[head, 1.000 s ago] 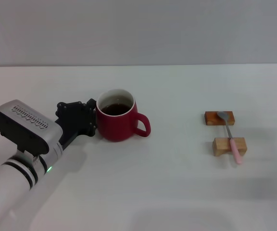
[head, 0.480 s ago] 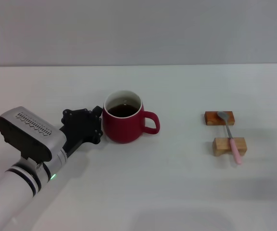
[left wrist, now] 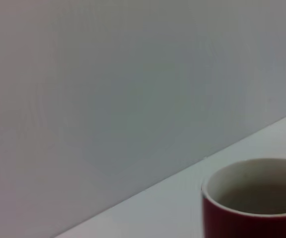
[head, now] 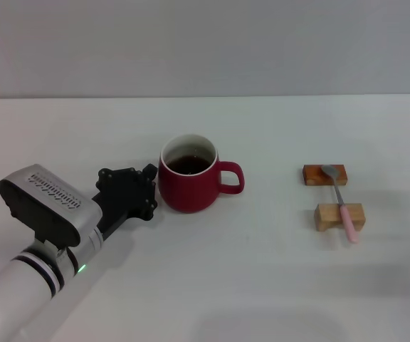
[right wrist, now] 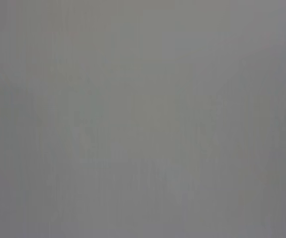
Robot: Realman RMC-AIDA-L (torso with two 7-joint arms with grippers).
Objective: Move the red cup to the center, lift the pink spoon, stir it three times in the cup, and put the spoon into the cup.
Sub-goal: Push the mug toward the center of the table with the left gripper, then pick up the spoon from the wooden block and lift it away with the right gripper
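Observation:
The red cup (head: 188,189) stands upright on the white table, left of the middle, with dark liquid inside and its handle pointing right. My left gripper (head: 150,191) is low on the table, right against the cup's left side. The left wrist view shows the cup's rim (left wrist: 254,208) close by. The pink spoon (head: 342,206) lies across two small wooden blocks on the right, grey bowl toward the back, pink handle toward the front. My right gripper shows in no view.
The two wooden blocks (head: 325,174) (head: 339,216) sit one behind the other under the spoon. A grey wall (head: 205,43) runs behind the table's far edge. The right wrist view shows only plain grey.
My left gripper has slid to the right along the table, and the red cup has moved right with it, toward the middle. The spoon and blocks have not moved.

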